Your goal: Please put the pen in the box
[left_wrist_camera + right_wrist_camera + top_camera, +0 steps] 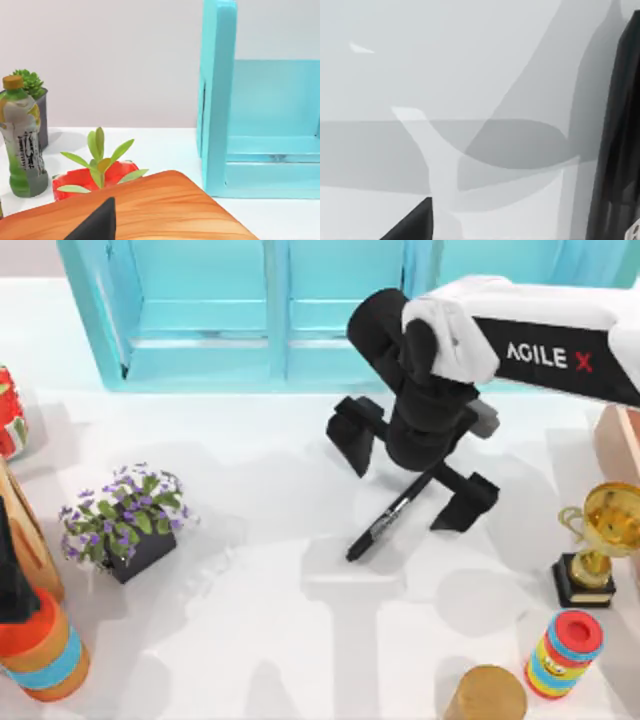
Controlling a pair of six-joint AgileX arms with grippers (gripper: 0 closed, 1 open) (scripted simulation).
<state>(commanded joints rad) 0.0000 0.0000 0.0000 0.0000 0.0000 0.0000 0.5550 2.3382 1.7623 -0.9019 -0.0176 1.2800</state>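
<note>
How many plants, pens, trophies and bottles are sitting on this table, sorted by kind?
Potted plants: 3 (purple-flowered plant, red-potted plant, grey-potted plant)
Pen: 1
Trophy: 1
Bottle: 1
Total: 6

Slim black marker pen (pixel 385 522) lies at table centre, the large turquoise shelf unit (pixel 270 310) at its 11 o'clock, the purple-flowered potted plant (pixel 125 518) at 9, the gold trophy (pixel 597 540) at 3.
</note>
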